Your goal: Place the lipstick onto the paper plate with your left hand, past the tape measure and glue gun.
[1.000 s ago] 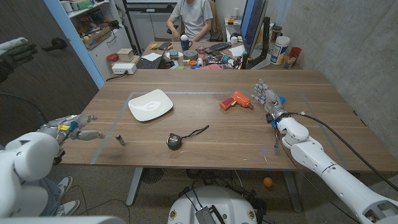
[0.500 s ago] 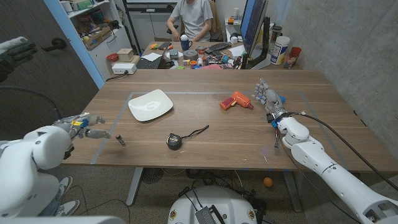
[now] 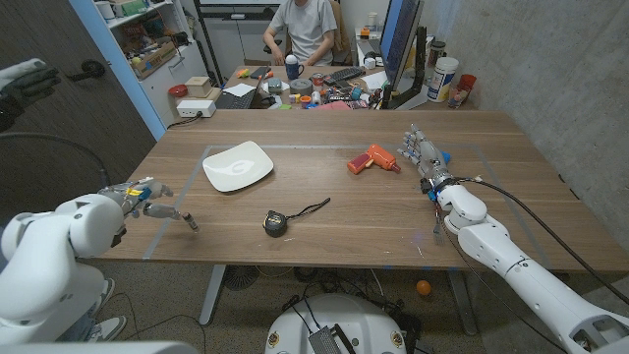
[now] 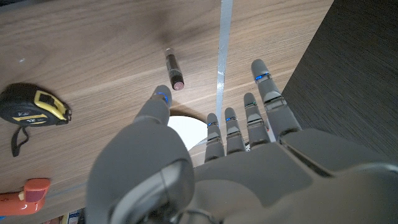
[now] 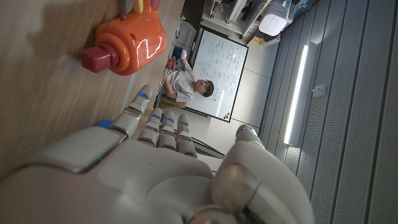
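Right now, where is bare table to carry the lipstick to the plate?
Bare wood lies between the small dark lipstick and the white paper plate, left of the black tape measure. The orange glue gun sits beside the right robot hand, so it is crowded there.

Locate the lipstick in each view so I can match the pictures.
Head view: lipstick lies on the table's near left part, just past the left hand's fingertips.
Left wrist view: lipstick lies on the wood beyond the fingers, beside a strip of tape.
Right wrist view: not in it.
Shared landmark: tape measure.
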Controlling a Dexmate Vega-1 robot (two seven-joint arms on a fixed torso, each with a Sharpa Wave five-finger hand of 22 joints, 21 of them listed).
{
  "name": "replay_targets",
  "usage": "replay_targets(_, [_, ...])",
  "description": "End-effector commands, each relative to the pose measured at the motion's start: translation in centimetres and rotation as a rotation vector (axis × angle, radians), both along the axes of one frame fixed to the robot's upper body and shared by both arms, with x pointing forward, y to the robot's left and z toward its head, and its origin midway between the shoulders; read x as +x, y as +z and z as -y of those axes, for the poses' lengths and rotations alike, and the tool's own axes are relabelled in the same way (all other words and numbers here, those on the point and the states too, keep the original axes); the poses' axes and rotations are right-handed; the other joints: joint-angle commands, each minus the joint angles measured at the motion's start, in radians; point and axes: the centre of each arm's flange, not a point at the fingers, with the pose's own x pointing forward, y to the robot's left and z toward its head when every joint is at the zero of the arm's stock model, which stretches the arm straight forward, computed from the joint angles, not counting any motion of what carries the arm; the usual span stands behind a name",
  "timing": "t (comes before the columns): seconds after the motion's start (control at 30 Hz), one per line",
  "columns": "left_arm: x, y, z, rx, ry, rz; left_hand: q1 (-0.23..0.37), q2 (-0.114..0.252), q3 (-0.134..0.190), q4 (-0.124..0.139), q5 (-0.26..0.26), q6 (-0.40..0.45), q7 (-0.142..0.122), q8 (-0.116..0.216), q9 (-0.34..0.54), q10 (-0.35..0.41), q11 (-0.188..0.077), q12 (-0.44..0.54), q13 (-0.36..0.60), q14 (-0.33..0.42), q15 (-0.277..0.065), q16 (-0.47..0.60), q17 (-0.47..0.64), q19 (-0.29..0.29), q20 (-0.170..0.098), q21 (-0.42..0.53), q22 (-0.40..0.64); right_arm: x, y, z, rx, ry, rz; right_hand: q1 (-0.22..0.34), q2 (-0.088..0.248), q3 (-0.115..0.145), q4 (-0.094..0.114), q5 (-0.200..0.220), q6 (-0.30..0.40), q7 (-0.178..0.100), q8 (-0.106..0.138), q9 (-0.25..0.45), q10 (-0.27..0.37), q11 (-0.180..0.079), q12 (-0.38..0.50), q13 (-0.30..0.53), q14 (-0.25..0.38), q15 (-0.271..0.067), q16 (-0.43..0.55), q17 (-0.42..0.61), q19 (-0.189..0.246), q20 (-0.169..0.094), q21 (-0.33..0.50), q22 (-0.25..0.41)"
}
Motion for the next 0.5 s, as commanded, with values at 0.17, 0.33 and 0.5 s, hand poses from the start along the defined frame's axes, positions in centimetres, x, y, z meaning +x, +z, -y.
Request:
replay_targets(0.17, [1.5, -0.5, 0.8, 0.001, -0.03, -0.021, 0.011, 0.001, -0.004, 0.004, -0.001, 0.002, -0.001, -0.002, 0.003, 0.0, -0.008, 0.003, 0.001, 0.005, -0.004, 0.004, 0.002, -0.008, 0.003, -0.005, 0.003, 0.6, 0.2, -0.6, 0.015, 0.015, 0.015, -0.007, -0.001, -0.003, -0.004, 0.005, 0.003, -0.005, -0.001, 0.004, 0.007, 0.001, 0.0, 0.001, 0.009, -0.001, 0.006, 0.0, 0.002, 0.006, 0.008, 0.003])
replay_targets(0.33, [1.7, -0.8, 0.8, -0.01, -0.032, -0.024, 0.013, 0.002, -0.005, 0.004, 0.0, 0.002, -0.001, -0.003, 0.003, 0.001, -0.008, 0.003, 0.002, 0.005, -0.004, 0.004, 0.001, -0.009, 0.002, -0.007, 0.003, 0.8, 0.4, -0.5, 0.015, 0.014, 0.018, -0.006, -0.001, -0.003, -0.005, 0.005, 0.003, -0.006, -0.001, 0.004, 0.007, 0.001, 0.0, 0.001, 0.01, -0.001, 0.006, 0.0, 0.002, 0.006, 0.008, 0.003])
replay_targets(0.5, [2.4, -1.5, 0.7, -0.026, -0.03, -0.044, 0.015, 0.004, -0.006, 0.003, 0.0, 0.003, -0.001, -0.004, 0.003, 0.002, -0.006, 0.003, 0.002, 0.008, -0.006, 0.005, 0.001, -0.009, 0.002, -0.01, 0.004, 1.1, 0.5, -0.4, 0.013, 0.014, 0.012, -0.006, -0.002, -0.003, -0.005, 0.005, 0.003, -0.006, -0.002, 0.004, 0.007, 0.001, 0.0, 0.001, 0.01, -0.002, 0.006, 0.0, 0.002, 0.007, 0.009, 0.003])
